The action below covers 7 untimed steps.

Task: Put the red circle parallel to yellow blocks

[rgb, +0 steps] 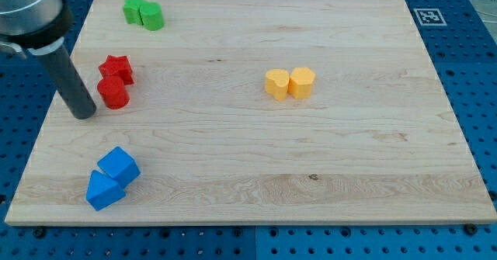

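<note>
Tip (84,114) (a bare rod, no jaws to open or shut) sits just left of the red circle (114,93), apparently not touching. Yellow blocks (290,83) lie far to its right. Judging by that, nearly the whole push remains.

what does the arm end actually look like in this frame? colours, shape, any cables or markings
A straight dark, near-black cylindrical rod; my tip is its blunt lower end, resting on the board just at the view's left of the red circle. Above the rod sits a wider grey cylindrical housing with a dark band, cut off by the view's top-left corner. No cables or markings show. No pincer.
</note>
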Tool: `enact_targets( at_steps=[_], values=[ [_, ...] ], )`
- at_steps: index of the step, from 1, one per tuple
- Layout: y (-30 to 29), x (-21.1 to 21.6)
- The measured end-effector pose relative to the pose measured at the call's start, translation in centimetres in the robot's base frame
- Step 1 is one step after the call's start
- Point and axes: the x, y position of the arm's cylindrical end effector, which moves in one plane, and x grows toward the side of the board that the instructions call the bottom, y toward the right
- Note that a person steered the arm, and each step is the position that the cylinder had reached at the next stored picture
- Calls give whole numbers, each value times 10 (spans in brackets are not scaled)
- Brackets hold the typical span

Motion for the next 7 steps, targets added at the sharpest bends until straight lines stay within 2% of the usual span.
enact_targets(
  at_steps=[1, 4, 7],
  values=[
    [-7, -18],
    [45, -20],
    [49, -30]
  ],
)
